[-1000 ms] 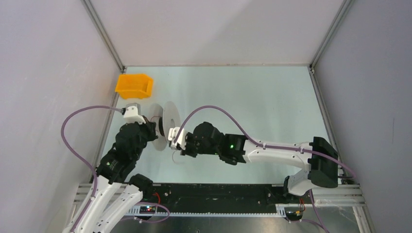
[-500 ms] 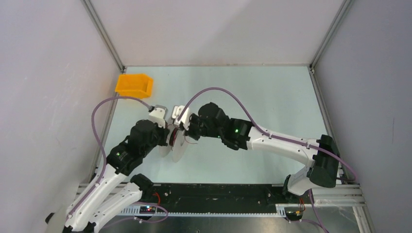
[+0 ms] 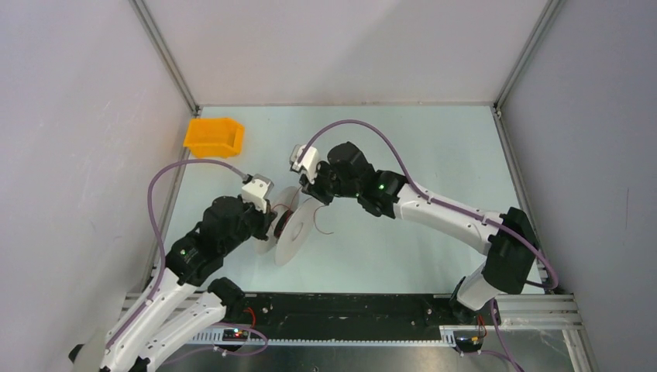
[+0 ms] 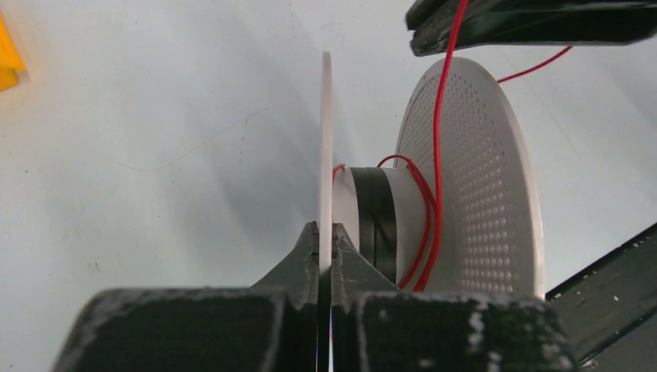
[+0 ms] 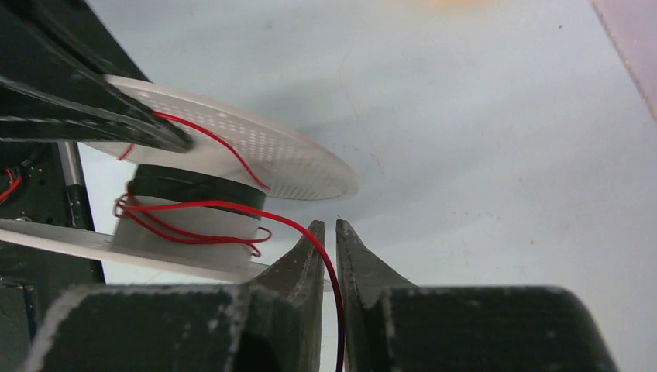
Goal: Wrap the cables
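The cable (image 4: 435, 147) is a thin, bright red wire. A few loose turns lie around the hub (image 4: 376, 221) of the white spool (image 4: 484, 201), between its two discs. One strand climbs from the hub across the perforated disc's inner face and passes beyond the spool's rim.

One spool (image 3: 288, 232), one cable (image 4: 436, 139), one bin (image 3: 203, 139) (orange)
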Motion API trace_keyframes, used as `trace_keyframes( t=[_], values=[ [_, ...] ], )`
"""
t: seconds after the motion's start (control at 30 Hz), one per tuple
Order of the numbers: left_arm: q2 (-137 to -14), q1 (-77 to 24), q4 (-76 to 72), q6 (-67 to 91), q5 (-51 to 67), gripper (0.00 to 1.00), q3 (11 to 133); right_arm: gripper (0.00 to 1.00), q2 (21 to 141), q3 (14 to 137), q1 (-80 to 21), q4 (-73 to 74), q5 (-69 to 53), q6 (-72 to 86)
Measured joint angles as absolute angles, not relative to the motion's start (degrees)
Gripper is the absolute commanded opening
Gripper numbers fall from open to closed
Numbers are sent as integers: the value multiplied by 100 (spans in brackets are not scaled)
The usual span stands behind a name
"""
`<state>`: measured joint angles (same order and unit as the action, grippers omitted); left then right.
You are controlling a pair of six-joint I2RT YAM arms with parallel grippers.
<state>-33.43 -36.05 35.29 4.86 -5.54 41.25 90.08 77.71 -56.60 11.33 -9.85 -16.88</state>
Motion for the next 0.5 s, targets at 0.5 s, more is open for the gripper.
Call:
trace_keyframes(
  t=[0.5],
  values=[
    [-3096, -3000, 3594, 486, 703, 0, 4265, 22, 8914, 6897, -4884, 1039, -2036, -1594]
  ],
)
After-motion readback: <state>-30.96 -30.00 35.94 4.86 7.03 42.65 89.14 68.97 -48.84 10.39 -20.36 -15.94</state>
